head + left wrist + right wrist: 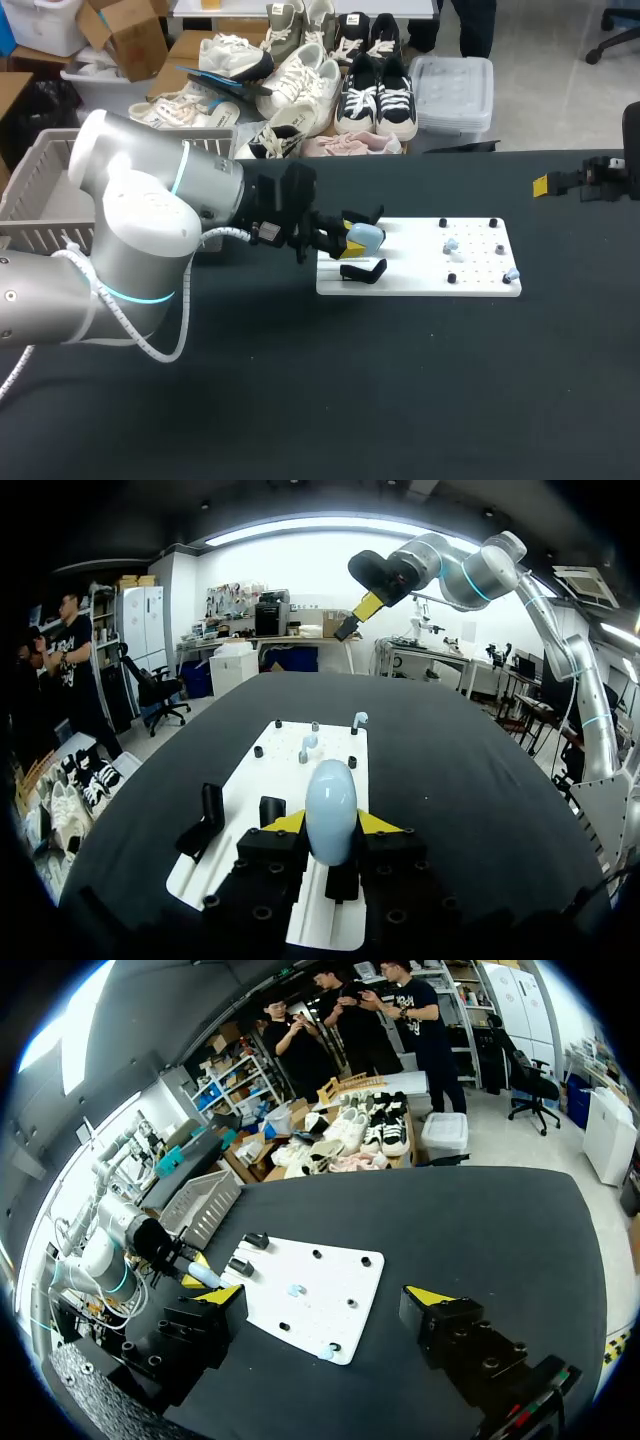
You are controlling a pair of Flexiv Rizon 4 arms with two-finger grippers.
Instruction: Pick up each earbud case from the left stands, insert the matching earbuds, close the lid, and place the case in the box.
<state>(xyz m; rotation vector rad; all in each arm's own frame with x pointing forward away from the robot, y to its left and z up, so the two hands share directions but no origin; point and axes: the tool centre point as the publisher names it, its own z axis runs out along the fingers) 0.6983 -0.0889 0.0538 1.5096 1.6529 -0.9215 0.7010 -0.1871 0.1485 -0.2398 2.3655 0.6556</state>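
Observation:
A pale blue earbud case [366, 237] hangs just above the left end of the white board [420, 275], with my left gripper [345, 240] shut on it. In the left wrist view the case [331, 810] stands upright between the yellow fingertips [285, 822]. Two black stands [364, 271] [362, 214] flank it on the board. Two small pale blue earbuds [451, 243] [512, 273] lie toward the board's right end. My right gripper [545, 186] hovers far right over the table, open and empty. In its own view, the right gripper [325, 1298] has its fingers spread wide.
A grey slatted basket [40, 190] sits at the table's far left edge, behind my left arm. Several black pegs [452, 277] stick up from the board's right half. Bare black tabletop [400, 400] spreads in front of the board.

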